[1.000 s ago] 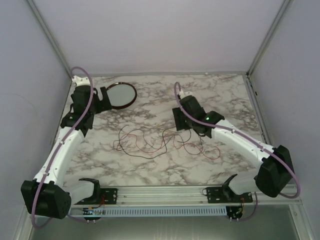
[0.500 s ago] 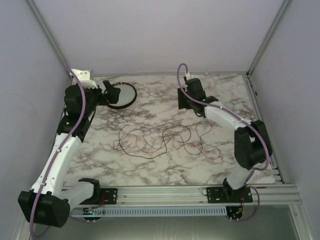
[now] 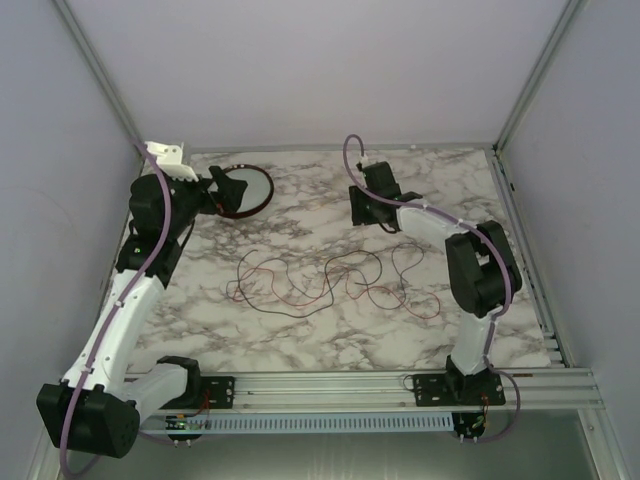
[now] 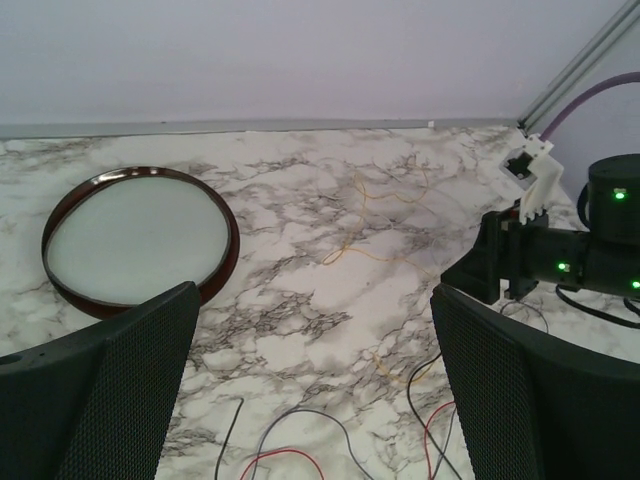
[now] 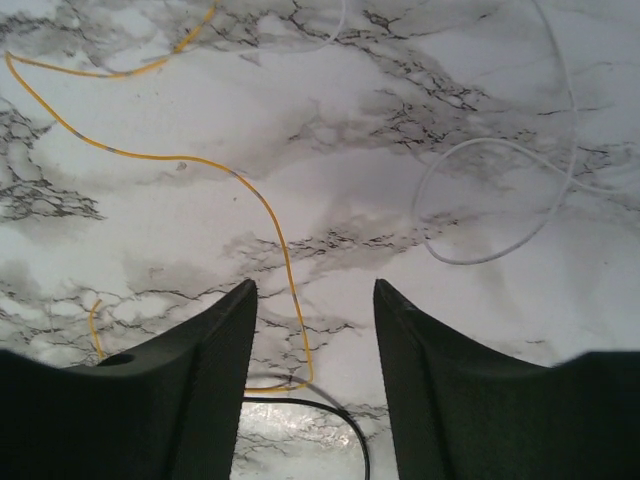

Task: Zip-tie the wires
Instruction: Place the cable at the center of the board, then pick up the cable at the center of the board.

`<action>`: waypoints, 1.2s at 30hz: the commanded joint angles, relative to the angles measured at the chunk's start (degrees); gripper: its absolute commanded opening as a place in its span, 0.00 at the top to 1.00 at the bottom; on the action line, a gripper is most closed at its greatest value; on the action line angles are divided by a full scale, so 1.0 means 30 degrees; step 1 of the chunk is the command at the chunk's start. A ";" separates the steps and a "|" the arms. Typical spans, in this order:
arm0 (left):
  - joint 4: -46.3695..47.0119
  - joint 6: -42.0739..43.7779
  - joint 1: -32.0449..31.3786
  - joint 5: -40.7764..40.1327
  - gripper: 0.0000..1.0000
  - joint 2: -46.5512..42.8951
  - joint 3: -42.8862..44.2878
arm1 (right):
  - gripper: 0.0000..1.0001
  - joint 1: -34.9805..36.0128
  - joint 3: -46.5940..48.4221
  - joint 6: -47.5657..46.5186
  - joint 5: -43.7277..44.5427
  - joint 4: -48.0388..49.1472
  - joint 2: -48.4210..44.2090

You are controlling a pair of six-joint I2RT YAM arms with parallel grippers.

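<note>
The wires (image 3: 320, 280) lie loose in the middle of the desk (image 3: 300, 335), red and dark strands looping in a tangle that runs left to right. Farther back I see a thin yellow strand (image 5: 272, 222) and a white one (image 5: 478, 142). My right pincer (image 5: 315, 385) points down over those, half open and gripping nothing, elbow raised high. My left pincer (image 4: 315, 400) gapes wide and empty near the dish (image 4: 229, 245), arm stretched along the left edge.

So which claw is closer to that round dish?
The left gripper, open right by the dish; the right gripper hangs well off across the table.
</note>
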 commanded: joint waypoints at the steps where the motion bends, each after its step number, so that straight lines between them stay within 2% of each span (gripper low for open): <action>1: 0.1316 -0.0325 0.0084 0.0941 0.00 -0.0098 -0.0069 | 0.53 0.0035 0.0246 0.0154 -0.0581 0.0840 0.0864; 10: 0.1347 -0.0204 0.0084 0.0958 0.00 -0.0217 -0.0020 | 0.69 0.0112 0.0600 0.0070 -0.0613 0.0522 0.1553; 14: 0.1328 -0.0205 0.0084 0.0988 0.00 -0.0185 -0.0008 | 0.92 0.0264 0.1102 -0.0070 -0.0540 -0.0024 0.1525; 16: 0.1355 -0.0128 0.0088 0.0999 0.00 -0.0150 0.0124 | 1.00 0.0399 0.1605 -0.0227 -0.0032 -0.0508 0.1169; 19: 0.1321 0.0110 0.0099 0.1033 0.00 0.0085 0.0609 | 1.00 0.0583 0.2744 -0.0619 0.1411 -0.1350 0.0425; 27: 0.2697 -0.0194 0.0095 0.1803 0.00 0.1137 0.1469 | 1.00 0.1025 0.9098 -0.2355 0.5987 -0.4197 0.0096; 36: 0.6850 -0.1263 0.0012 0.3627 0.00 0.1949 -0.0459 | 1.00 0.1707 1.5112 -0.2099 0.4822 -0.5640 -0.0298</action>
